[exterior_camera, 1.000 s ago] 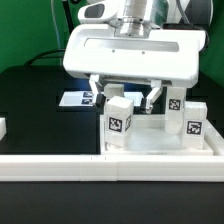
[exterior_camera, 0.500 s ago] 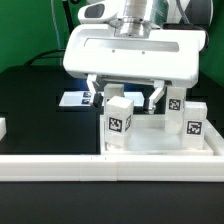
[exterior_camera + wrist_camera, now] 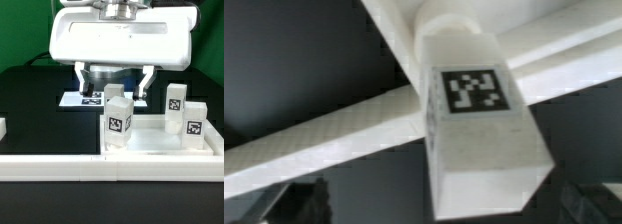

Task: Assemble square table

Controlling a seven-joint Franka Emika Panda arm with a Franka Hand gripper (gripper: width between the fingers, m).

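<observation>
The white square table top (image 3: 160, 146) lies on the black table with its raised rim up. Several small white tagged legs stand on it: one in front (image 3: 118, 122), one right behind it (image 3: 117, 94), two toward the exterior view's right (image 3: 175, 100) (image 3: 193, 118). My gripper (image 3: 115, 80) hangs open and empty just above the rear leg, fingers (image 3: 82, 76) spread wide. In the wrist view a tagged leg (image 3: 473, 110) stands below, between the dark fingertips (image 3: 295, 205), untouched; the top's rim (image 3: 331, 135) crosses behind it.
The marker board (image 3: 78, 100) lies behind the table top at the exterior view's left. A long white bar (image 3: 90, 170) edges the front of the black surface. A small white piece (image 3: 2, 127) shows at the left edge.
My gripper has risen and shifted toward the exterior view's left, its fingers lifting from beside the rear leg. The legs have not moved.
</observation>
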